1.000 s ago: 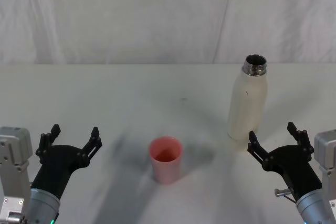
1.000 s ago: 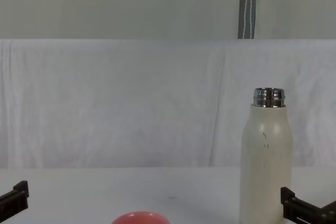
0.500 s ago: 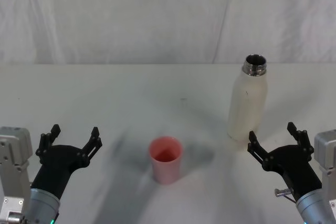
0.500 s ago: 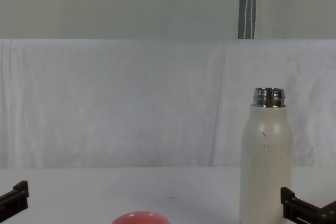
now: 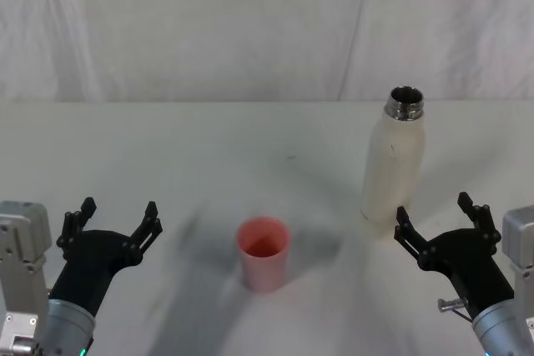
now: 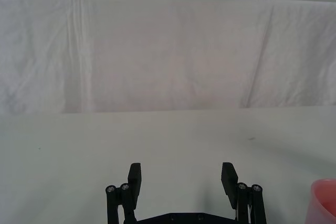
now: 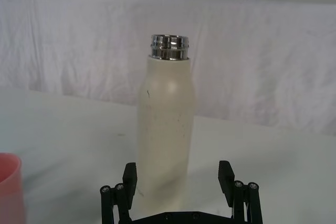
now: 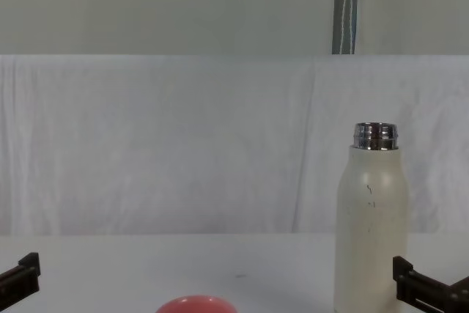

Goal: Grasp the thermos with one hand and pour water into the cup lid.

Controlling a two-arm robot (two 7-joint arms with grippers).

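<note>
Two grippers, left (image 5: 114, 218) at lower left and right (image 5: 437, 220) at lower right, are held wide open and empty. Thermos (image 5: 392, 160) stands upright at right; cup lid (image 5: 264, 253) at lower centre.

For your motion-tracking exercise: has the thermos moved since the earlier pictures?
No. The thermos stands upright at the same spot, right of the cup lid.

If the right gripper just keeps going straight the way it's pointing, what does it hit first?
Most likely the thermos: it stands upright just ahead of the open right gripper, a little toward one finger rather than centred, so that finger may meet its body first.
</note>
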